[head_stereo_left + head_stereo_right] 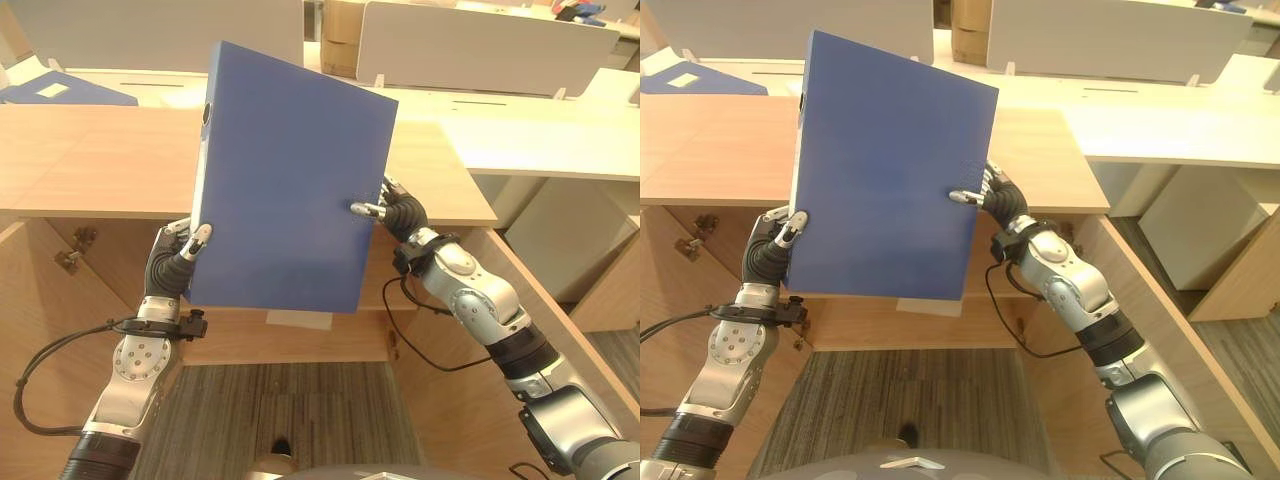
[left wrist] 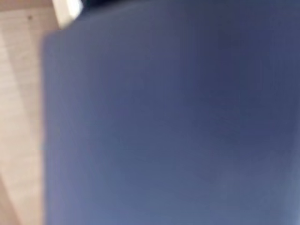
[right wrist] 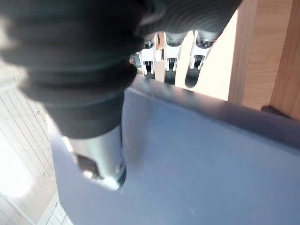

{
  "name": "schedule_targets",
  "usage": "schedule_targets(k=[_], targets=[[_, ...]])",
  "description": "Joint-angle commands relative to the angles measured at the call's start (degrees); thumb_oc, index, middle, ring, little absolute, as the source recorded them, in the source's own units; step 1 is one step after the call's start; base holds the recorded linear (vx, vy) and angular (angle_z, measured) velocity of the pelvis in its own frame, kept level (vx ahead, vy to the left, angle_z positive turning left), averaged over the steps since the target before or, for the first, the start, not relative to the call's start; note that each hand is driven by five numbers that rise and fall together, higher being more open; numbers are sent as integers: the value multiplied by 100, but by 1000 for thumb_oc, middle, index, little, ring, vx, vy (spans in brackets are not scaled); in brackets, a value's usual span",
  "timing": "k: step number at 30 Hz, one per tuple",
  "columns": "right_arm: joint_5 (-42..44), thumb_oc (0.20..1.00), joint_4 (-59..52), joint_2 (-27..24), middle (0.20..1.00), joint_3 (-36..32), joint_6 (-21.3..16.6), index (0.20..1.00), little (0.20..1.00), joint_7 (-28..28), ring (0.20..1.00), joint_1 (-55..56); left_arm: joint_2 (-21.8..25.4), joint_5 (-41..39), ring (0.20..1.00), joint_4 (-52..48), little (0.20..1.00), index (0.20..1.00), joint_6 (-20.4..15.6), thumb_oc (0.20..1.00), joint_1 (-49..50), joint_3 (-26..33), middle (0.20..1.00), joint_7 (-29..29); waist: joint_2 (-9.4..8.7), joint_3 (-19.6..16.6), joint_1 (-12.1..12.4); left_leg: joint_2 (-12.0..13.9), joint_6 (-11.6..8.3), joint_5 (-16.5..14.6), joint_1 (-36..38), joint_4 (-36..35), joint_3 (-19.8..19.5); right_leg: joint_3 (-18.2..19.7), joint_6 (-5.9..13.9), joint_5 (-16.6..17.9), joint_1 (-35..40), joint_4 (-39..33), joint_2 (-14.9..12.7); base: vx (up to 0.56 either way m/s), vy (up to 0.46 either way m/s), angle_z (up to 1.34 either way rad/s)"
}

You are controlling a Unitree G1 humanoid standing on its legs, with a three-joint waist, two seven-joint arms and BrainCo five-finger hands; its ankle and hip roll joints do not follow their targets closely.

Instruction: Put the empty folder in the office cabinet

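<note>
Blue folder [image 1: 285,180] upright mid-frame, pinched at its edges by left robot hand [image 1: 178,258] and right robot hand [image 1: 398,212]; wooden counter [image 1: 90,160] behind, white partitions [image 1: 480,45] above.

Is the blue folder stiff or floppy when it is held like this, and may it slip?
The blue folder looks stiff: held upright, it stays flat. Probably light, since the left hand and right hand only pinch its edges. Its smooth cover might slip.

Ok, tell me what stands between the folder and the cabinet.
Nothing visible. Both hands, left and right, hold the folder up over the open cabinet, whose doors stand swung out to both sides.
</note>
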Motion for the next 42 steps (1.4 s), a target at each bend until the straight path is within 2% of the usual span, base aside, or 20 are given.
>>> schedule_targets(k=[1, 7, 10, 11, 12, 13, 14, 16, 23, 29, 30, 37, 42], targets=[[135, 200, -133, 141, 200, 74, -377, 200, 200, 154, 200, -605, 214, -129, 200, 72, 200, 200, -303, 200, -519, -386, 200, -170, 123, -191, 85, -6, 73, -704, 215, -53, -149, -138, -36, -424, 223, 29, -4, 0, 0, 0], [-11, 200, 35, 298, 200, 102, -514, 200, 200, 104, 200, -569, 40, -643, 200, 71, 200, 200, -242, 200, -561, -537, 200, -327, 133, -183, 87, -8, 78, -710, 223, -53, -165, -142, -47, -425, 235, 29, -2, 0, 0, 0], [-408, 200, 82, 330, 200, 95, -735, 200, 200, 10, 200, -368, -213, -1585, 200, 86, 200, 200, -155, 200, -496, -603, 200, -616, 136, -161, 64, -6, 80, -719, 222, -53, -166, -145, -54, -422, 232, 29, -6, 0, 0, 0], [-466, 200, 102, 333, 200, 85, -841, 200, 200, 38, 200, -289, -275, -1717, 329, 112, 329, 329, -151, 329, -460, -606, 329, -664, 135, -152, 55, -6, 86, -720, 224, -53, -161, -138, -54, -417, 231, 29, -8, 0, 0, 0], [-466, 200, 102, 333, 200, 85, -841, 200, 200, 38, 200, -289, -275, -1717, 329, 112, 329, 329, -151, 329, -460, -606, 329, -664, 135, -152, 55, -6, 86, -720, 224, -53, -161, -138, -54, -417, 231, 29, -8, 0, 0, 0], [-484, 200, 86, 344, 200, 70, -924, 200, 200, 66, 200, -166, -344, -1813, 636, 144, 636, 636, -143, 636, -416, -621, 636, -743, 136, -146, 40, -2, 86, -721, 222, -53, -151, -137, -52, -413, 226, 29, -10, 0, 0, 0], [-677, 200, 95, 355, 200, 37, -1028, 200, 200, 131, 200, -43, -404, -1918, 787, 174, 787, 787, -140, 787, -377, -646, 787, -819, 134, -128, 21, -3, 89, -721, 218, -53, -147, -131, -51, -408, 218, 29, -8, -36, -16, -1], [-869, 200, 77, 309, 200, 4, -1174, 200, 200, 231, 200, 195, -501, -2068, 1000, 244, 1000, 1000, -152, 1000, -300, -686, 1000, -949, 139, -98, -10, -2, 96, -726, 217, -53, -134, -124, -50, -402, 211, 29, -10, -35, -15, -1], [-1418, 200, -184, 164, 200, -1, -1729, 200, 200, 654, 200, 1128, -692, -2330, 1000, 381, 1000, 1000, -192, 1000, 44, -739, 1000, -1081, 154, 9, -122, 5, 110, -730, 197, -53, -69, -93, -29, -381, 164, 29, -17, -39, -16, -1], [-1633, 200, -365, 23, 200, -3, -1866, 200, 200, 836, 200, 1602, -727, -2325, 1000, 379, 1000, 1000, -288, 1000, 291, -758, 1000, -1027, 149, 84, -155, 6, 119, -734, 184, -53, -46, -100, -9, -377, 146, 29, -25, -37, -19, -2], [-1830, 200, -386, -36, 200, -3, -1989, 200, 200, 970, 200, 1880, -740, -2152, 1000, 375, 1000, 1000, -574, 1000, 419, -760, 1000, -925, 141, 123, -161, 5, 123, -728, 166, -53, -41, -113, 0, -368, 129, 29, -28, -55, -27, 2], [-2702, 200, -244, -321, 200, 8, -2451, 200, 200, 1242, 200, 2510, -702, -2341, 1000, 469, 1000, 1000, -719, 1000, 881, -639, 1000, -1090, 99, 301, -137, 18, 115, -694, 81, -53, -75, -164, 28, -351, 70, 29, -18, -75, -37, 2], [-3017, 200, 6, -555, 200, 10, -2577, 200, 200, 1313, 200, 2790, -623, -2358, 1000, 585, 1000, 1000, -870, 1000, 1222, -579, 1000, -1070, 79, 428, -115, 26, 107, -665, 6, -53, -113, -214, 40, -350, 28, 29, -4, -80, -29, 4]])
